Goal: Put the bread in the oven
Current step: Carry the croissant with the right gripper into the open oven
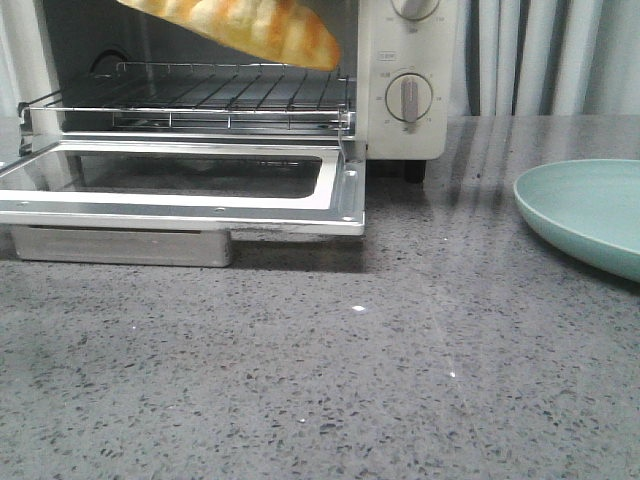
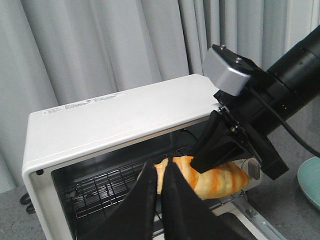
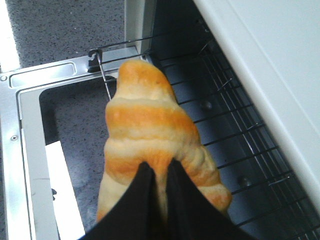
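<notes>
Grey curtains hang behind the oven (image 2: 115, 120), where the right gripper (image 3: 157, 172) pinches the bread (image 3: 150, 135) above the rack (image 1: 220, 95), left gripper (image 2: 159, 172) pressed together; an early release could drop it onto the door (image 1: 190, 190).

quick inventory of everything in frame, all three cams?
bread: 1, golden-orange with cream ridges, held above the wire rack at the oven mouth
oven: 1, cream-white, door dropped open
wire rack: 1, metal, inside the oven
dial knobs: 2 in view, on the oven's right panel
plate: 1, pale green, countertop right of the oven
countertop: 1, grey speckled
curtain: grey, behind the oven
right gripper: fingers clamped on the bread
left gripper: fingers together, holding nothing
</notes>
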Action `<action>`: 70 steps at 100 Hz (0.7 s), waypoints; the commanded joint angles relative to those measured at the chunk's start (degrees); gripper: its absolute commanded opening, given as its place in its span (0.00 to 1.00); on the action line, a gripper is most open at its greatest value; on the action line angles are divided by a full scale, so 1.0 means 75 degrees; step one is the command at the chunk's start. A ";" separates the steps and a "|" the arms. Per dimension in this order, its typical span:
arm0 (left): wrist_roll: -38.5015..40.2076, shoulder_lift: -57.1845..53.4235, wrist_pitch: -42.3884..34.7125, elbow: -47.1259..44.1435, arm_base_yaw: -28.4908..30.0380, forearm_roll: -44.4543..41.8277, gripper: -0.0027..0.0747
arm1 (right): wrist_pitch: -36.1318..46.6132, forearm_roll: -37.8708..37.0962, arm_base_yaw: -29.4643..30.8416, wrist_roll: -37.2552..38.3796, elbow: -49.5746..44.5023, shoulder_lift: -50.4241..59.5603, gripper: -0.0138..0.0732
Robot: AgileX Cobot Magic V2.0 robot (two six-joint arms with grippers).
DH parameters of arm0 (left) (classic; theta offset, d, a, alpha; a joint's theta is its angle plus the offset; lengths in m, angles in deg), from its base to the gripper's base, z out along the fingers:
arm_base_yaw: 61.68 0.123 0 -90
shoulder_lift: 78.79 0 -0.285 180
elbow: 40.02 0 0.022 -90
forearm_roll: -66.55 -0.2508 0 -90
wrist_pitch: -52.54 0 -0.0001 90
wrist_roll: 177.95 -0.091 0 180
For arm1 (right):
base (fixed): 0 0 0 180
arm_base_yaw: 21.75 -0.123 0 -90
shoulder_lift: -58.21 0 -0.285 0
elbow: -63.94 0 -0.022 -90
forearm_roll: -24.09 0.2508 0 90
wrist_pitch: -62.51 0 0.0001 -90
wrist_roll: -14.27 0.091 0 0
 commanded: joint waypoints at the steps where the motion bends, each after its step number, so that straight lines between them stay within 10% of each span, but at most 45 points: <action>1: 0.0017 -0.0023 -0.0663 0.0290 0.0021 0.0009 0.01 | 0.0649 0.0086 -0.0007 -0.0041 0.0308 0.0314 0.09; 70: 0.0017 -0.0023 -0.0663 0.0290 0.0021 -0.0005 0.01 | 0.1398 -0.0194 0.0007 -0.0027 0.0294 -0.0092 0.09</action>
